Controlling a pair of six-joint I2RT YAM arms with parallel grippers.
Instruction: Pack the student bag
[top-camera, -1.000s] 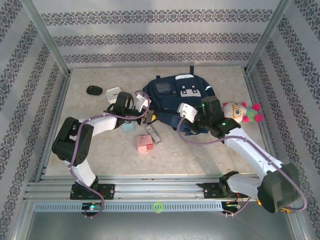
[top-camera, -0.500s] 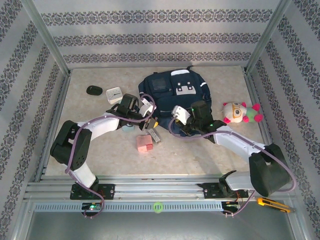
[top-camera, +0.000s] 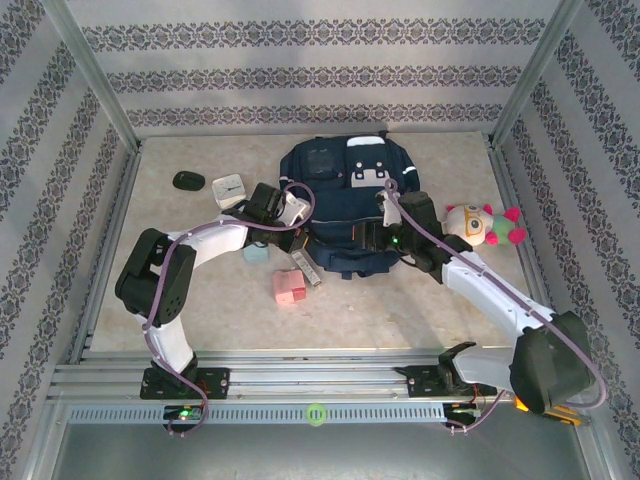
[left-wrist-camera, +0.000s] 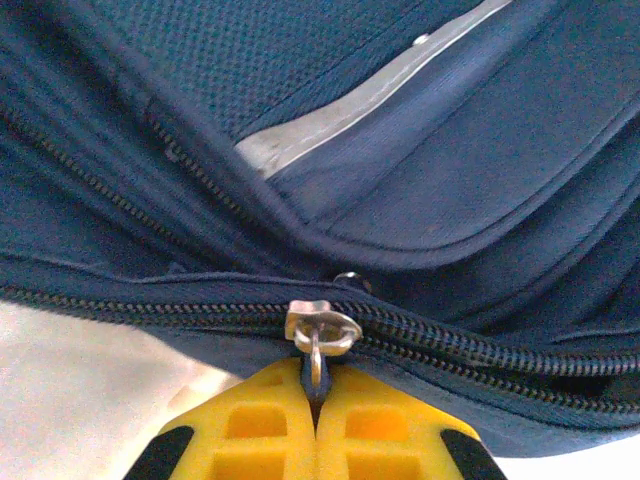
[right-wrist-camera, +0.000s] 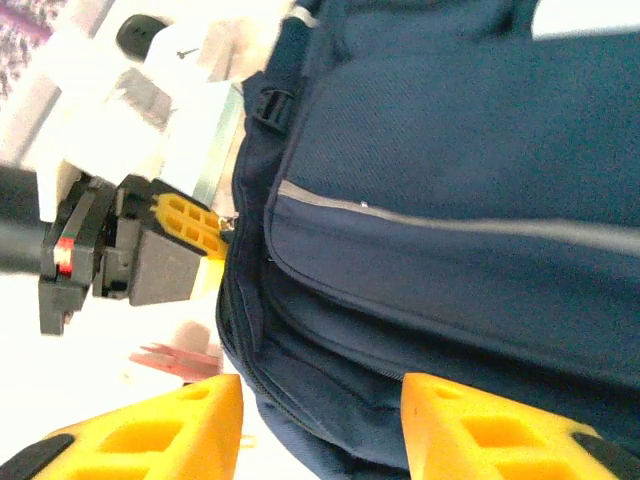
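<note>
The student bag (top-camera: 350, 195), dark navy with grey trim, lies flat mid-table with its zippered edge toward the arms. My left gripper (top-camera: 303, 237) is at the bag's near left corner. In the left wrist view it (left-wrist-camera: 317, 385) is shut on the metal zipper pull (left-wrist-camera: 318, 352), which hangs from the slider (left-wrist-camera: 322, 325). My right gripper (top-camera: 380, 243) is at the bag's near edge. Its yellow fingers (right-wrist-camera: 170, 430) stand apart above the bag's front part (right-wrist-camera: 330, 400) without pinching it. The left gripper (right-wrist-camera: 190, 222) also appears in the right wrist view.
A plush toy (top-camera: 483, 224) lies right of the bag. A pink block (top-camera: 290, 287), a grey item (top-camera: 306, 268) and a pale blue item (top-camera: 256, 253) sit near the bag's left corner. A white box (top-camera: 229, 188) and a black object (top-camera: 188, 181) lie at the back left.
My right gripper has opened and turned at the bag's near edge. The bag lies flat in about the same place. The left gripper stays shut on the zipper pull.
</note>
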